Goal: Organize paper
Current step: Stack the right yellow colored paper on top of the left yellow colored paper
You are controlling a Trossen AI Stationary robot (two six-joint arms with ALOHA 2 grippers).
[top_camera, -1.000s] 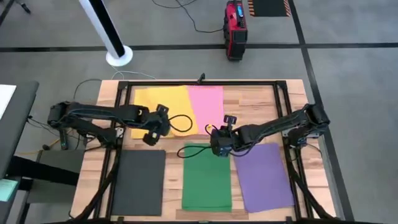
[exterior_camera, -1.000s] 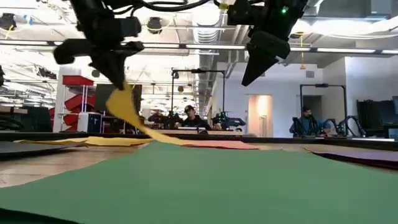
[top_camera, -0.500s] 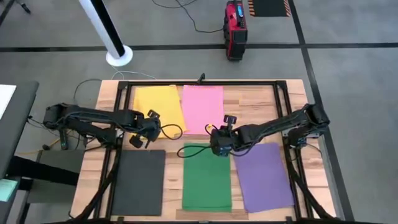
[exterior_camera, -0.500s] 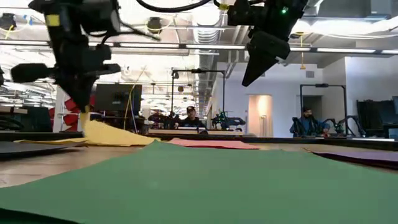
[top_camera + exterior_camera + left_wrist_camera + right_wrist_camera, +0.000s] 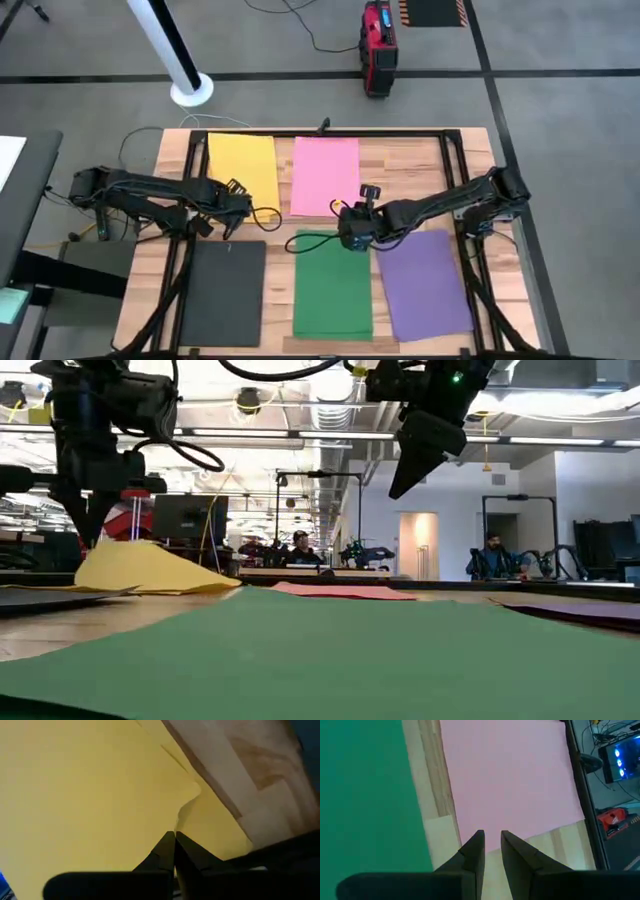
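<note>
1. My left claw [image 5: 174,851] is pinched tight on the near edge of the yellow sheet [image 5: 243,165]; the paper buckles just ahead of the fingertips [image 5: 165,847].
2. From above, that left claw [image 5: 222,205] sits at the yellow sheet's near left corner, close to the far edge of the black sheet [image 5: 222,292].
3. At table height, the yellow sheet [image 5: 145,568] rises in a low hump under the left claw [image 5: 88,532].
4. My right claw [image 5: 491,851] hangs narrowly parted and grips nothing, over bare wood at the near edge of the pink sheet [image 5: 507,780].
5. From above, the right claw [image 5: 349,232] is between the pink sheet [image 5: 325,175], the green sheet [image 5: 333,287] and the purple sheet [image 5: 425,283].
6. All five sheets lie on the wooden worktop [image 5: 408,165], yellow and pink on the far row, black, green and purple on the near row.
</note>
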